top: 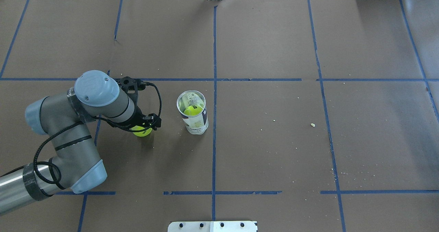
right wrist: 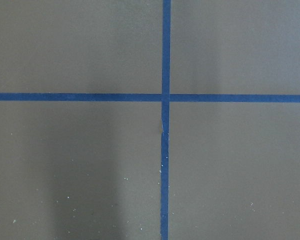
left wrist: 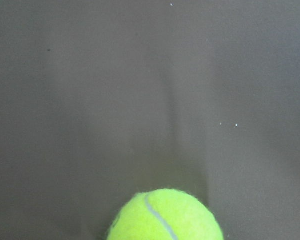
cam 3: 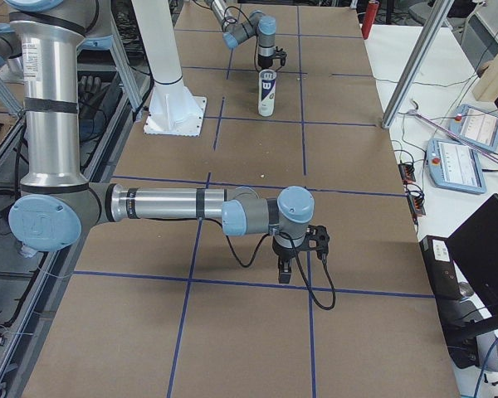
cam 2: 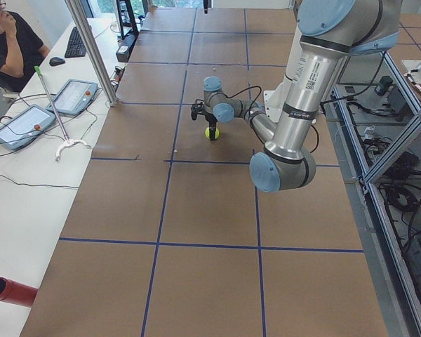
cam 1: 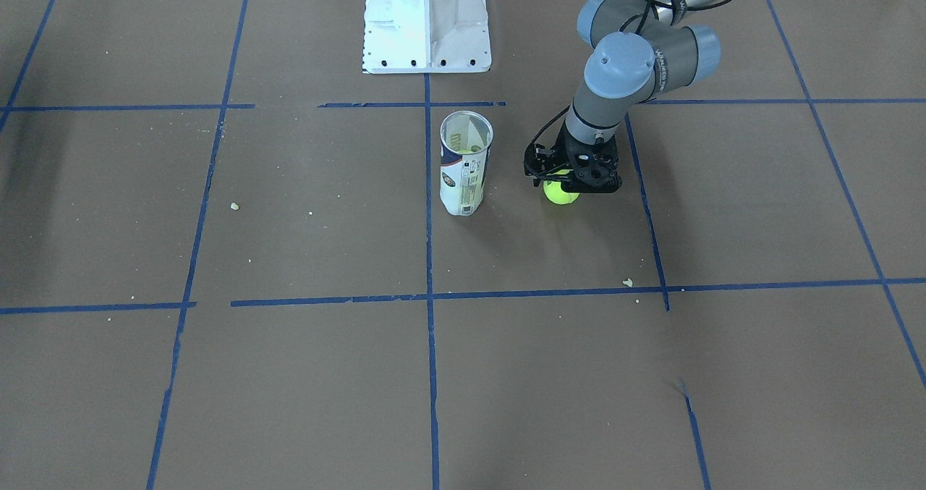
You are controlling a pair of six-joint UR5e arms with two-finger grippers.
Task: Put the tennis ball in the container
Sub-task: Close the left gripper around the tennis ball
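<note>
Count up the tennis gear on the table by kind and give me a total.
Tennis balls: 2, the outer tennis ball beside the container and the second tennis ball inside it
Containers: 1
Total: 3

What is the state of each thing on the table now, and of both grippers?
tennis ball: right under the left gripper, outside the container; held or not, unclear.
container: upright, open on top, another ball inside.
left gripper: low over the tennis ball; fingers open.
right gripper: far from both, well above the table; open or shut unclear.
</note>
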